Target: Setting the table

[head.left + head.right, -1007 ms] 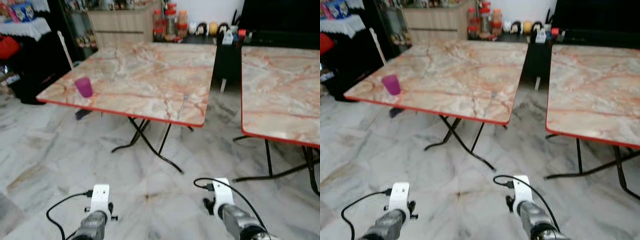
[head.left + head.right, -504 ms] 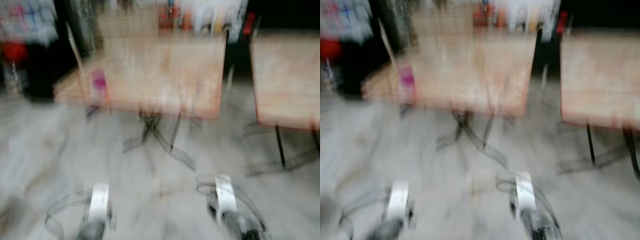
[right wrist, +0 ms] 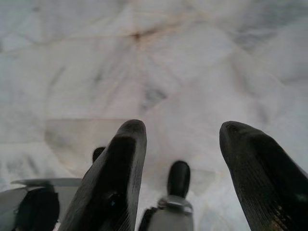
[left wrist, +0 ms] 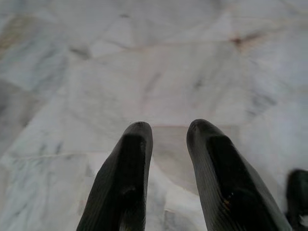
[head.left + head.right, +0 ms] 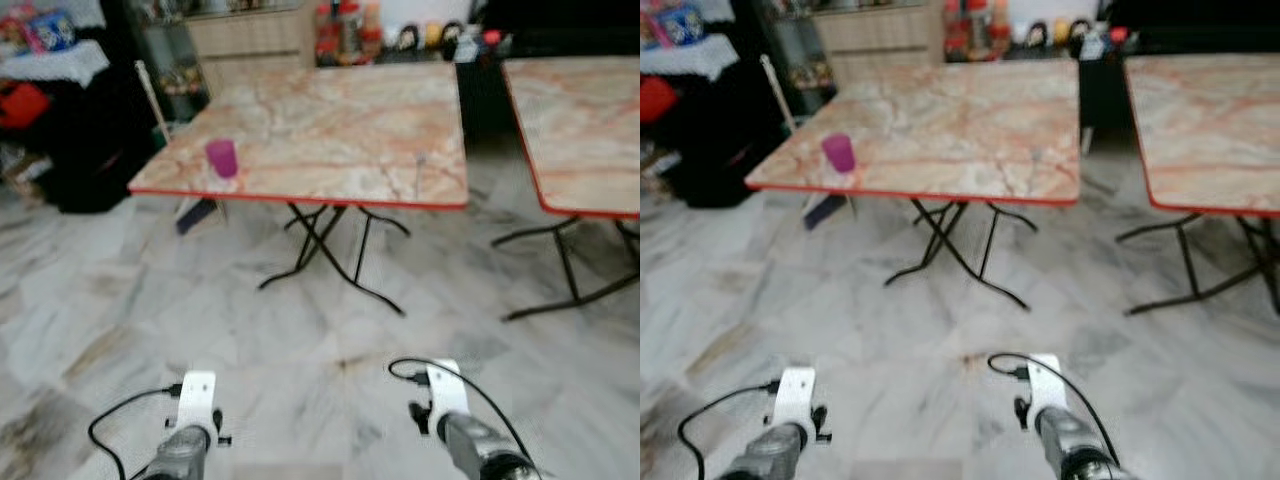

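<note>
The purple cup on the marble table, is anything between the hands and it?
Nothing visible stands in the way. Only open marble floor lies between both hands and the marble-patterned folding table, where the small purple plastic cup stands near its front left edge.

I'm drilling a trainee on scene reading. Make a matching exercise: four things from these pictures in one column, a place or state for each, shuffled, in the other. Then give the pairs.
Things:
1. cup
2. left table
3. left hand
4. right hand

Places or states:
A. fingers wide apart, empty, over the floor
B. near the left table's front left corner
C. fingers slightly apart, empty, over the floor
D. marble-patterned top, red edge, black folding legs

Pairs: 1-B, 2-D, 3-C, 4-A
</note>
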{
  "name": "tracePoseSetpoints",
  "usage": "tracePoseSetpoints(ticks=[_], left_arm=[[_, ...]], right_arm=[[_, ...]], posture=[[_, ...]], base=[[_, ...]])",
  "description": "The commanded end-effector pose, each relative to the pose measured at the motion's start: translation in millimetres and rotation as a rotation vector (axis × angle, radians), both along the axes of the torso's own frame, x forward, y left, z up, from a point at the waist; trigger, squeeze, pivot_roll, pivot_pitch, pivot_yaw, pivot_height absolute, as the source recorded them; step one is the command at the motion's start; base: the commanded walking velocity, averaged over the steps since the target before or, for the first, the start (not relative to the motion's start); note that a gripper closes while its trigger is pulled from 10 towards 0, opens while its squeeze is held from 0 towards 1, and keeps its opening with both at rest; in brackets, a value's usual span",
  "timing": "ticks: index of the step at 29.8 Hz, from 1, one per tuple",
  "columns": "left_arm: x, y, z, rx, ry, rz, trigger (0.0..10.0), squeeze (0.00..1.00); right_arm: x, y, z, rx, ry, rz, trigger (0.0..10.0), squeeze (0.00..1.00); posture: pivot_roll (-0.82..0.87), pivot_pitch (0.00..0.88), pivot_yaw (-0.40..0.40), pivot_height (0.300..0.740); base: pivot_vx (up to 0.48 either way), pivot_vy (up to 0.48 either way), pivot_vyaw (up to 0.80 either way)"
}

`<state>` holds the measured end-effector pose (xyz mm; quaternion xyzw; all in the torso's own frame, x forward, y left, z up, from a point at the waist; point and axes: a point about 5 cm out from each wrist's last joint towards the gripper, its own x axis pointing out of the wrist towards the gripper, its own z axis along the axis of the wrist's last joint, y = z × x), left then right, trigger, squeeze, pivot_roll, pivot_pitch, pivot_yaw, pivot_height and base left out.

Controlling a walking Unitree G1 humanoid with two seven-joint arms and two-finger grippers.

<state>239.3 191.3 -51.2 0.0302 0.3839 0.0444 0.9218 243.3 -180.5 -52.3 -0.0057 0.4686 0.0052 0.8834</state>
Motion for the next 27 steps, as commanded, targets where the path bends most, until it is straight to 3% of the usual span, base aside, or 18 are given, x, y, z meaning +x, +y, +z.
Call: tracePoseSetpoints(ticks=[1, 27], left_arm=[[1.8, 3.0, 1.7, 0.003, -0.008, 0.008, 10.0, 0.0], [3.0, 3.2, 2.4, 0.011, -0.003, 0.005, 10.0, 0.0]], right_arm=[[4.7, 4.5, 2.8, 0.017, -0.02, 0.001, 10.0, 0.0], [6.8, 4.6, 4.3, 0.018, -0.032, 0.013, 10.0, 0.0]], posture=[[-0.03, 0.047, 0.08, 0.74], [-0.03, 0.073, 0.08, 0.74]], base=[[0.0, 0.0, 0.0], [0.321, 0.0, 0.0]])
